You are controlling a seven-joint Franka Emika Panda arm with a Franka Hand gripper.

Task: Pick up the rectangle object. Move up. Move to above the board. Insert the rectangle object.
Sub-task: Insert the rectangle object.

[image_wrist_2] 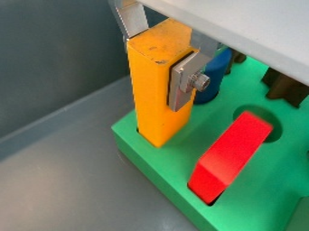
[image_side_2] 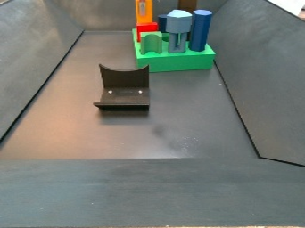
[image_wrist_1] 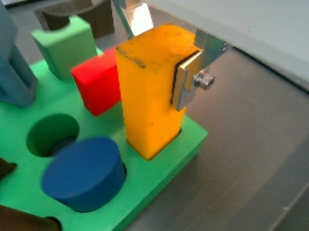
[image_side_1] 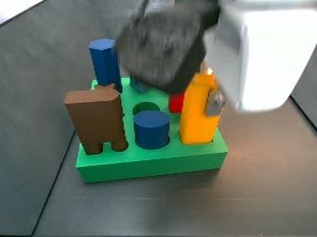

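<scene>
The rectangle object (image_wrist_1: 151,95) is a tall orange-yellow block standing upright. Its lower end sits in a hole at a corner of the green board (image_wrist_1: 182,158). It shows in both wrist views (image_wrist_2: 154,90) and both side views (image_side_1: 196,118) (image_side_2: 144,13). My gripper (image_wrist_1: 163,50) is shut on its upper part, with one silver finger (image_wrist_1: 190,77) flat on one side and the other finger on the opposite side. The grip looks the same in the other wrist view, gripper (image_wrist_2: 157,50), board (image_wrist_2: 169,171). In a side view the gripper (image_side_1: 202,93) comes down over the board (image_side_1: 161,162).
Other pieces stand in the board: a red block (image_wrist_1: 94,81) next to the orange one, a blue cylinder (image_wrist_1: 85,171), a light green block (image_wrist_1: 63,45) and a brown arch block (image_side_1: 96,116). The fixture (image_side_2: 123,87) stands on the bin floor before the board (image_side_2: 179,61). Sloped bin walls surround everything.
</scene>
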